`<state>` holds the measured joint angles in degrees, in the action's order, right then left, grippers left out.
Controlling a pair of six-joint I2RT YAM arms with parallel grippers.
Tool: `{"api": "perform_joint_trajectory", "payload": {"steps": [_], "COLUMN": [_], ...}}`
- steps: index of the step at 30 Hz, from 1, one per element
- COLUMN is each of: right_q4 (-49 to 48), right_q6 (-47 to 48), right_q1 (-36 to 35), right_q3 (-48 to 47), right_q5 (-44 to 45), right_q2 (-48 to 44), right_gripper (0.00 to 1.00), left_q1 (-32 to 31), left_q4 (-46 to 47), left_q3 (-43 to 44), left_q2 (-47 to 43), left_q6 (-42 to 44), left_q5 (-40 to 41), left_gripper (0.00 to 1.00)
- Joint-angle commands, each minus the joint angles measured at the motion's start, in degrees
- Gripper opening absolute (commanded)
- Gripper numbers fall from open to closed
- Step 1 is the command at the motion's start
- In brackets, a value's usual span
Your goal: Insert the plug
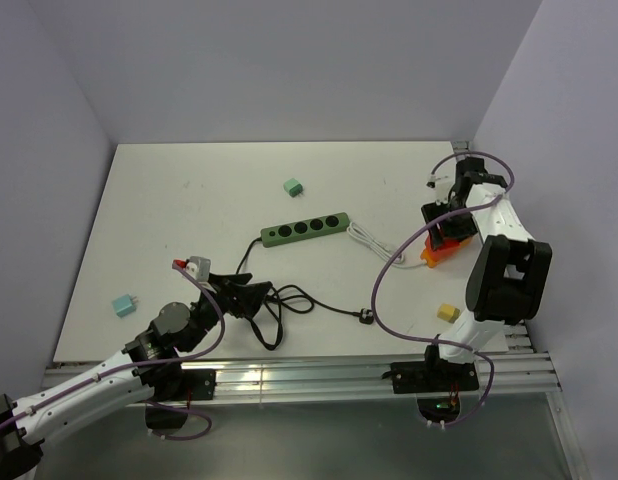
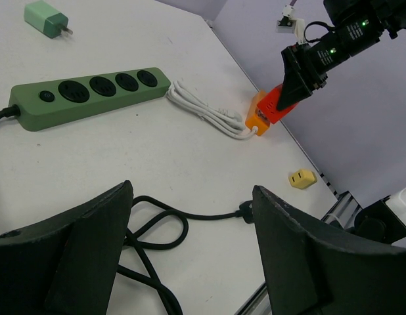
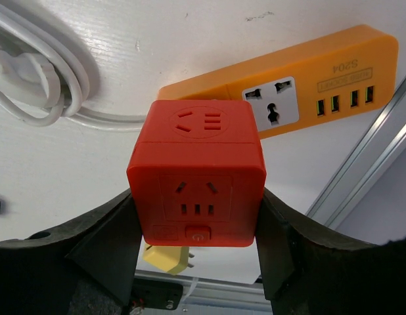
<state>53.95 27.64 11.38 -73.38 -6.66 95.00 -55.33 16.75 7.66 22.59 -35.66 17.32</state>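
Note:
My right gripper [image 3: 196,216] is shut on a red cube socket [image 3: 198,170] and holds it just above an orange power strip [image 3: 288,88] lying at the table's right edge [image 1: 436,253]. In the left wrist view the cube [image 2: 276,105] hangs tilted over the strip's end [image 2: 257,120]. A green power strip [image 1: 305,229] lies mid-table, its black cable coiled toward me and ending in a black plug [image 1: 366,316]. My left gripper [image 2: 193,197] is open and empty, hovering over the coiled cable; the plug [image 2: 245,210] lies well to its right.
A white cord [image 1: 374,243] runs from the orange strip toward the green one. A yellow adapter [image 1: 448,313] lies near the right front edge, a green adapter [image 1: 293,187] at the back, and a teal adapter [image 1: 123,304] at front left. Walls close in on both sides.

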Motion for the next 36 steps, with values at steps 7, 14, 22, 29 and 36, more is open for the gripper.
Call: {"api": "perform_joint_trajectory", "payload": {"steps": [7, 14, 22, 29, 36], "right_q4": [7.6, 5.7, 6.8, 8.5, 7.9], "right_q6": [-5.1, -4.2, -4.1, -2.8, -2.5], "right_q1": [-3.1, -4.3, -4.4, -4.4, -4.6], "right_q3": [-2.9, -3.3, -7.8, -9.6, -9.1], "right_q5": [6.1, 5.8, 2.2, -0.3, 0.2], "right_q2": [5.9, 7.8, 14.1, 13.6, 14.1], "right_gripper": [0.00, 0.00, 0.00, 0.00, 0.00], "left_q1": [-0.2, -0.2, -0.2, -0.2, -0.2], "left_q4": [1.1, 1.4, 0.7, 1.5, 0.8], "left_q3": [-0.7, -0.5, -0.9, -2.3, -2.0], "left_q2": [-1.0, -0.8, -0.3, -0.9, -1.5], "left_q6": [-1.0, -0.8, -1.7, -3.6, -4.1], "left_q5": [-0.8, -1.0, -1.0, -2.7, -3.3], "left_gripper": [0.79, 0.78, 0.78, 0.77, 0.77]}}
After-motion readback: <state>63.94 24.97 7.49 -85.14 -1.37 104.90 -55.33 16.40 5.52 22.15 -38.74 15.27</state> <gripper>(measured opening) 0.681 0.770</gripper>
